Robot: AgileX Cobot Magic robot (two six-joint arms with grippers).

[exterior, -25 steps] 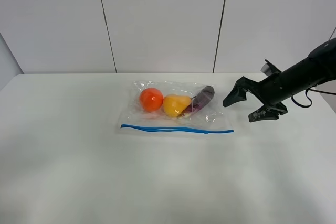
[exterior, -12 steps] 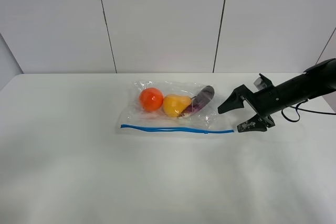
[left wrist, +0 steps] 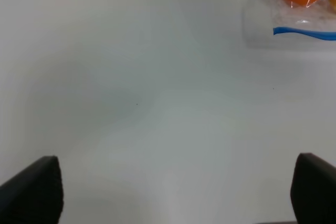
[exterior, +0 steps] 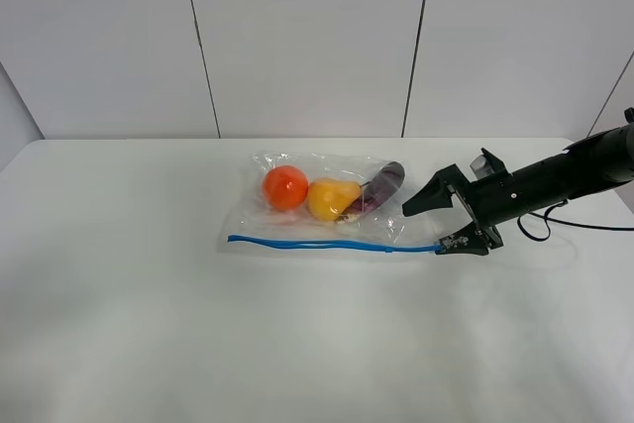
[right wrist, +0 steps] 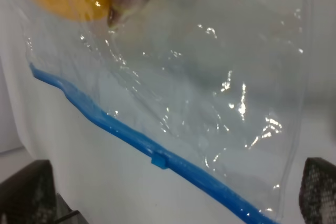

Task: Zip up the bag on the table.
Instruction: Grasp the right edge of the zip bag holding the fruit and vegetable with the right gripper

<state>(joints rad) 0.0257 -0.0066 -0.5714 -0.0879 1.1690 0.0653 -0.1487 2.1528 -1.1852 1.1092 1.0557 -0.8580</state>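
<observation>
The bag (exterior: 322,213) lies flat on the white table (exterior: 149,324), with an orange, a yellow and a purple toy inside. Its blue zip strip (exterior: 332,243) runs along the near edge. My right gripper (exterior: 424,230) is open, low over the table at the strip's right end, with one finger on each side of the bag's right corner. In the right wrist view the bag (right wrist: 210,77) fills the frame and the strip (right wrist: 157,156) crosses between the fingertips (right wrist: 317,187). My left gripper (left wrist: 173,190) is open and empty, well apart from the bag's left corner (left wrist: 302,3).
A white panelled wall (exterior: 307,37) stands behind the table. The right arm's cable (exterior: 584,225) trails over the table at the far right. Bare tabletop lies in front of and left of the bag.
My right gripper has moved down and left, from above the table right of the bag to the right end of the zip strip. The bag has not moved.
</observation>
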